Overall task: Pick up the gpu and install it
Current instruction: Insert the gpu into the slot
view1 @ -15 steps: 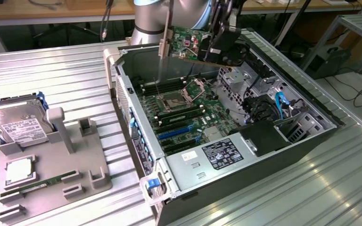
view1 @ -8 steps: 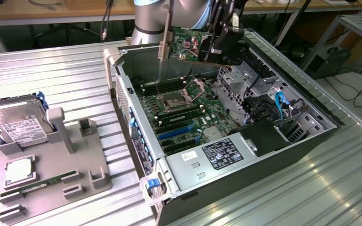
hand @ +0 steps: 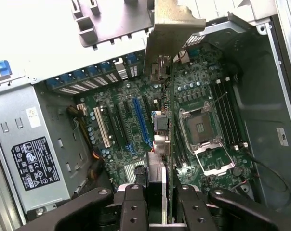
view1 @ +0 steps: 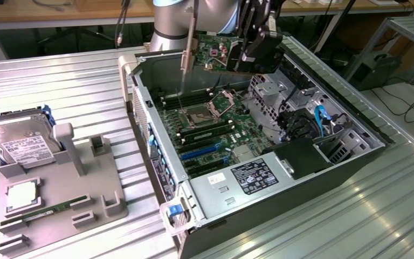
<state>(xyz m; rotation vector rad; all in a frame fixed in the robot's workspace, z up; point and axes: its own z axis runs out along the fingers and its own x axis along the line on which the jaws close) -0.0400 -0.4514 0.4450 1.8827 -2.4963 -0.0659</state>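
The gpu (view1: 213,53) is clamped in the tool (view1: 254,49), whose two dark fingers (hand: 135,207) are closed on the card's upper edge. We see the card hanging upright on edge, green face toward the exterior camera, with its silver end bracket (view1: 187,56) pointing down on the exterior view's left.

The arm (view1: 178,19) comes down from above at the far edge of the worktop (view1: 63,75), and its wrist points straight down. It holds the card in the air over the far end of the open computer case (view1: 351,162), clear of the motherboard (view1: 218,132) and not seated in any slot. In the wrist view the card runs edge-on above the board, between the blue expansion slot (hand: 141,122) and the open processor socket (hand: 203,130).

The case lies on its side with its open face up and reaches from the worktop's far edge toward the near edge. Its power supply (view1: 254,177) sits at the near end. Well apart from it, by the worktop's edge on the exterior view's left, a grey holder (view1: 67,202) carries a hard drive (view1: 20,143) standing upright and a memory stick (view1: 49,211) standing on its long edge.
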